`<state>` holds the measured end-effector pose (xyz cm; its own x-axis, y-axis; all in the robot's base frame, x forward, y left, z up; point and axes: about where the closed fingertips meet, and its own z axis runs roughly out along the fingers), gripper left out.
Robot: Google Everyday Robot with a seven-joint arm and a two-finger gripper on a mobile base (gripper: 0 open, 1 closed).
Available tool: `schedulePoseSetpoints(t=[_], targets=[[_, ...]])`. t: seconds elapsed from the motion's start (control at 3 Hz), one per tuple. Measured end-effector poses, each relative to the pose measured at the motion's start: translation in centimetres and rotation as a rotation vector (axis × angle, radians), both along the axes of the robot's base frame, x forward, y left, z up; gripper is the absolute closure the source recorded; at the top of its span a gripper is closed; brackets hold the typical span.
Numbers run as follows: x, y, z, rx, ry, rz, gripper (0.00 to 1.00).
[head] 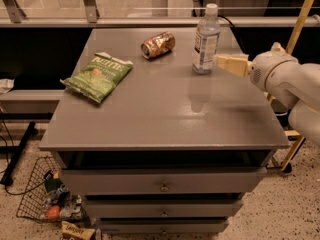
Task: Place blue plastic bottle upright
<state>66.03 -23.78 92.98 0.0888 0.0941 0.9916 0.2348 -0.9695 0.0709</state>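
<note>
Blue plastic bottle (206,39) stands upright, cap up, toward 1 o'clock on the grey table (165,119). The gripper (222,63) sits just beside it at 4 o'clock; whether it is open or closed cannot be told. A can (157,44) lies on its side at the bottle's 9 o'clock, and a green bag (97,76) lies at 8 o'clock.

My gripper (231,64) is at the right edge, just beside the upright clear plastic bottle (206,39). A brown-gold metal can (157,44) lies by the back edge and a green snack bag (97,76) by the left. I see open grey benchtop (165,119) up front.
</note>
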Motion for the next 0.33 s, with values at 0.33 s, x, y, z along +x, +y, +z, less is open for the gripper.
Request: schedulePoseSetpoints(t=[0.33], targets=[[0.0, 0.01, 0.0, 0.0, 0.0, 0.0, 0.0]])
